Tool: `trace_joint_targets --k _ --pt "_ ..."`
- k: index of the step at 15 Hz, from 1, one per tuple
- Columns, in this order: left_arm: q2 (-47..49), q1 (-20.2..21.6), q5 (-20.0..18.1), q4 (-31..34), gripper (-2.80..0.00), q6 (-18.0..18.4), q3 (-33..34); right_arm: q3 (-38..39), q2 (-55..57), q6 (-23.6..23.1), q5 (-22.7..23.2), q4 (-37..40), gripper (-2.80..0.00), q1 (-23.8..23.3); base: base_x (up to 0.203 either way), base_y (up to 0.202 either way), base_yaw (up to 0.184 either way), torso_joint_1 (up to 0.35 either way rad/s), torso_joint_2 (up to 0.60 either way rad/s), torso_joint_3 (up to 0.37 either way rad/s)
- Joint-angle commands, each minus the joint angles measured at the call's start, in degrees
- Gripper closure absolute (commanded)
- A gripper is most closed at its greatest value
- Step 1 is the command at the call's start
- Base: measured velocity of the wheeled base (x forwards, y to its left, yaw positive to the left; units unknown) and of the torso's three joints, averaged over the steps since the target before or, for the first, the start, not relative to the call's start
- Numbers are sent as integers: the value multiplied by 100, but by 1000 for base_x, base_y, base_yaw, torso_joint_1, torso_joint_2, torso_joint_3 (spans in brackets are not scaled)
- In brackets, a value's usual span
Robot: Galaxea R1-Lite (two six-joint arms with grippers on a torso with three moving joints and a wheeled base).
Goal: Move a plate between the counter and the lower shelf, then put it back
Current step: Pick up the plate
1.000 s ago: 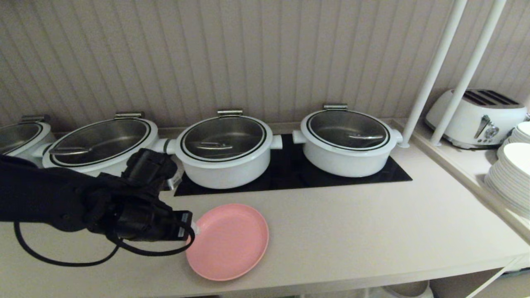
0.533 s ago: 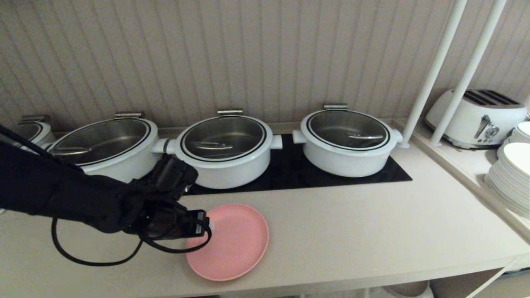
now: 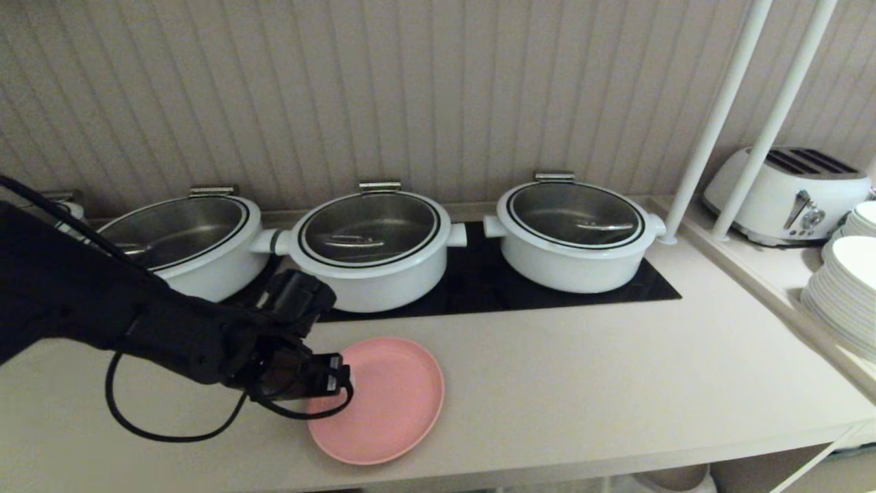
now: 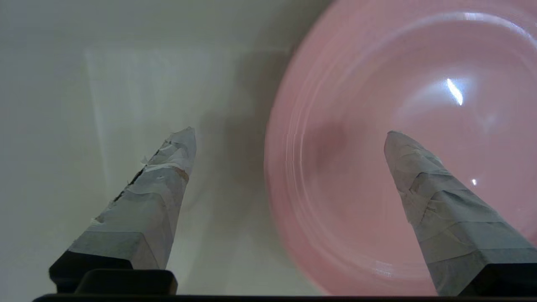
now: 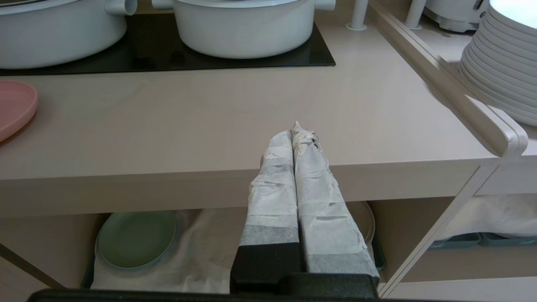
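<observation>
The plate [image 3: 383, 400] is being straddled at its nine-o'clock rim by the left gripper [image 3: 340, 378], fingers [image 4: 436, 197] spread wide; the right gripper [image 5: 298, 138] is being kept pressed together.

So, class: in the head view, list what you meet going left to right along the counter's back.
First pot → middle pot → third pot → white poles → toaster → stack of white plates.

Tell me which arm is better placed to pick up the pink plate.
Left. Its pincer is open astride the plate's rim on the counter; the right pincer is shut, off the counter's front.
</observation>
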Motion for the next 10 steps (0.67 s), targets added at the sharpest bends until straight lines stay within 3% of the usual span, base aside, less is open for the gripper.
trace_joint_targets --k 1,10 --pt "182 9 52 -120 -280 -18 -6 0 7 -1 4 -3 0 10 0 0 0 0 0 0" --pt "506 9 34 -120 -280 -22 -176 0 7 -1 4 -3 0 2 0 0 0 0 0 0"
